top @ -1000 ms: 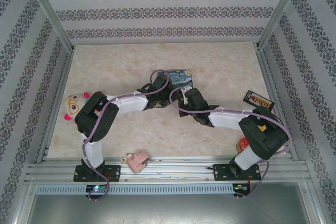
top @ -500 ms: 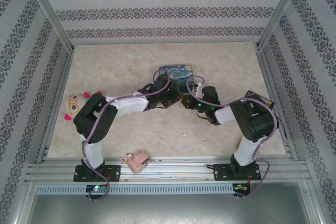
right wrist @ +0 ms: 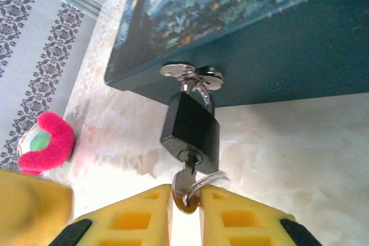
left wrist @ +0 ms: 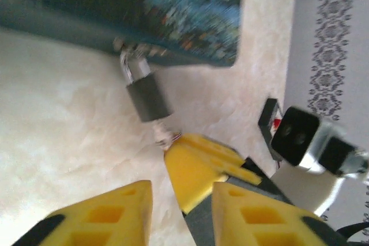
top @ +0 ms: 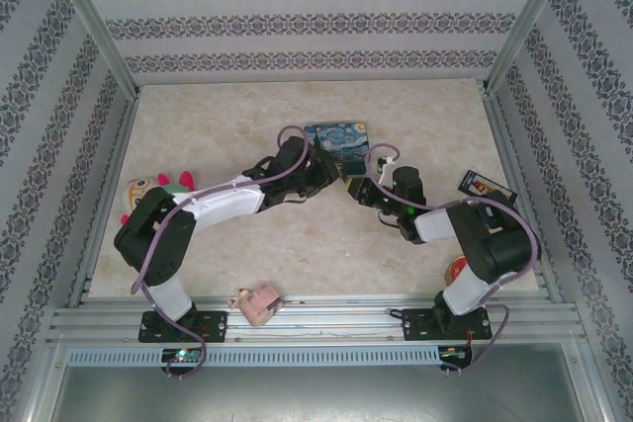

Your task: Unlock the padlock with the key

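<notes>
**Key seated in padlock; shackle judged not yet released**

The worktop (top: 227, 135) carries the blue painted tin (right wrist: 277, 56) near its middle, and both arms reach in to the tin's near wall. The left tool (top: 324, 178) hovers just beside the lock, jaws partly apart and empty, apparently placed to steady the body. The right tool (right wrist: 185, 191) brackets the head of the key (right wrist: 187, 170) with a narrow gap; whether it presses cannot be told. The padlock (right wrist: 190, 131) hangs from the tin's hasp (right wrist: 190, 73). The key sits in the keyway, awaiting a turn.
</notes>
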`<state>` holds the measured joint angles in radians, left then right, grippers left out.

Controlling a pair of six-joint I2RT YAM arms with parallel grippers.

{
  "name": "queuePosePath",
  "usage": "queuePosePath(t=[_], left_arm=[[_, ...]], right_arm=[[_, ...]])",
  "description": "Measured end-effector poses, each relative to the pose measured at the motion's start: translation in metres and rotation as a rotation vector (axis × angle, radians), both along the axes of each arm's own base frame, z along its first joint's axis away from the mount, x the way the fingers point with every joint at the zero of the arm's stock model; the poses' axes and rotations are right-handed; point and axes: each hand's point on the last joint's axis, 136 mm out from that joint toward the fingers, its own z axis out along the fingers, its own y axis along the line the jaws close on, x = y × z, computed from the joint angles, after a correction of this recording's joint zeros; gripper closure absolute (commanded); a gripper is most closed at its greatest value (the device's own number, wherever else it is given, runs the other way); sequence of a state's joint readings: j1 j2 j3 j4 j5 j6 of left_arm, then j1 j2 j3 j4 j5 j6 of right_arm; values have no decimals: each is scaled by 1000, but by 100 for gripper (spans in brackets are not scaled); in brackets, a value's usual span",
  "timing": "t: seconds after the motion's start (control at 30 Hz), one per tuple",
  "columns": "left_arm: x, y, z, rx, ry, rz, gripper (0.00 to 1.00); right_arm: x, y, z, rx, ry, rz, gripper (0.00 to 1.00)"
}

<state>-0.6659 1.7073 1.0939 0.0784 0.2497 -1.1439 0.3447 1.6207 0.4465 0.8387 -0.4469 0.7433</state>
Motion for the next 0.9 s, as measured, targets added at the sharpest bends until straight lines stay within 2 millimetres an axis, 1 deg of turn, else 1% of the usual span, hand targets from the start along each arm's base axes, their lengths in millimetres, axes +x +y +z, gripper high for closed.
queuePosePath(t=[0.03,0.1,0.17,0.27,0.37,0.47,0.53,0.57,0.6,0.63,0.67,0.7,0.8,0.9], left_arm=[[3,5,9,-1,-26,11,55],[8,12,21,0,-61,32,53],[12,17,24,9,-78,44,49],[12,18,18,30,-70,44,47],[12,18,11,45,-59,39,44],[15,16,0,73,-48,26,43],[17,14,-9,93,-42,12,41],[18,13,-12,99,-38,6,39],[18,12,-16,106,-35,1,33],[18,12,-20,117,-33,-7,24],[18,12,-23,121,-31,-10,19],[18,12,-24,128,-33,-13,16],[21,16,-25,144,-48,-15,10],[27,24,-25,157,-56,-3,11]], right_arm=[[-1,-2,4,-9,-13,-6,73],[-3,-5,10,-21,-22,-17,71],[-4,-8,14,-38,-27,-26,71],[-7,-13,15,-63,-17,-43,71],[-12,-16,12,-98,4,-47,71],[-21,-15,8,-157,32,-43,71],[-24,-13,9,-195,42,-38,71],[-25,-12,11,-210,44,-36,71],[-26,-11,12,-225,46,-35,71],[-27,-11,13,-238,51,-37,67],[-27,-11,14,-249,52,-38,64],[-27,-13,13,-264,58,-44,62],[-27,-19,8,-306,80,-58,61],[-24,-20,1,-331,104,-64,61]])
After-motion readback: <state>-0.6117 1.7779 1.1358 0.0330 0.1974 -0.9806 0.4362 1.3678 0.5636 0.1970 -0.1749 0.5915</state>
